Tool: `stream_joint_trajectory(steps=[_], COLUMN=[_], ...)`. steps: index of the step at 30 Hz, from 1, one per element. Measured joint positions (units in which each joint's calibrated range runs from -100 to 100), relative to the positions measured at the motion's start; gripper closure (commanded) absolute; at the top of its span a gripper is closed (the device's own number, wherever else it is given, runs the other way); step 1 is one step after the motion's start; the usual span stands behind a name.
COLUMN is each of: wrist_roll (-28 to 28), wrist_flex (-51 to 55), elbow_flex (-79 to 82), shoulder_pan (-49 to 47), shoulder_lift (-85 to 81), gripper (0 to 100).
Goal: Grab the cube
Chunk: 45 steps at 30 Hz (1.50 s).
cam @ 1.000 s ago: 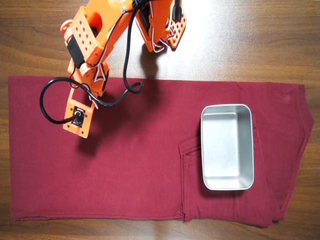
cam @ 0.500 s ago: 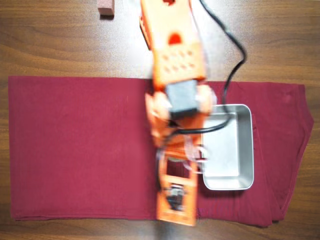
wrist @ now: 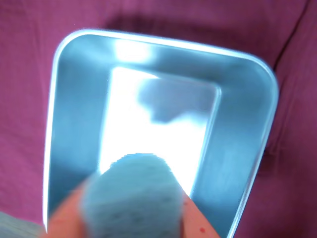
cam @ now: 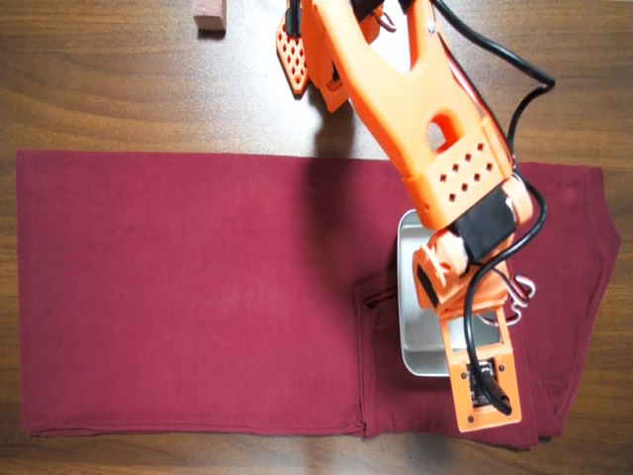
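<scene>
In the wrist view a blurred light blue-green cube (wrist: 132, 196) sits close to the lens at the bottom edge, between my orange fingers (wrist: 64, 218). My gripper (wrist: 133, 213) is shut on it and holds it above the shiny metal tray (wrist: 69, 124), which looks empty. In the overhead view my orange arm (cam: 415, 109) reaches over the tray (cam: 407, 341) at the right. The wrist and camera mount (cam: 480, 381) hide the gripper and the cube there.
A dark red cloth (cam: 188, 297) covers most of the wooden table (cam: 119, 89), and the tray stands on its right part. A reddish-pink block (cam: 210, 14) lies at the table's top edge, left of the arm's base.
</scene>
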Motion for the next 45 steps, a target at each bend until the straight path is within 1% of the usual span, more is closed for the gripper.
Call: stream_joint_trajectory(steps=[4,9,11,13,15,17,18,19,20,21,26,27,29,30,32,33,36,38,39,42,44,45], wrist_roll=[0.5,0.6,0.9,1.4,2.1,1.6,1.4,0.7,0.8,0.6,1.3,1.4,1.2,1.1,1.1,1.3,2.3,4.0,4.1,7.4,11.1,12.6], wrist_flex=[0.8,1.5,-0.2,-1.2,0.8,1.4,1.3,1.0,0.7,0.3,-0.8,-0.8,-0.5,-0.1,0.4,0.8,0.9,0.9,0.3,-6.0,-13.1,-14.5], elbow_flex=[0.0,0.0,0.0,0.0,0.0,0.0,0.0,0.0,0.0,0.0,0.0,0.0,0.0,0.0,0.0,0.0,0.6,1.0,1.0,2.8,14.5,22.6], shoulder_pan=[0.5,1.0,3.3,7.0,10.0,10.0,9.5,8.9,8.8,8.9,8.8,8.8,8.8,8.8,8.6,8.5,9.3,11.0,12.8,21.6,28.2,30.5], shoulder_lift=[0.1,0.1,0.1,-0.6,-1.2,-1.6,-1.6,-1.6,-1.6,-1.6,-1.6,-1.6,-1.6,-1.6,-1.6,-1.6,-1.6,-2.9,-4.6,-12.6,-24.1,-31.5], gripper=[69,69,66,67,67,67,56,48,45,37,37,39,39,43,91,100,100,97,100,100,100,100])
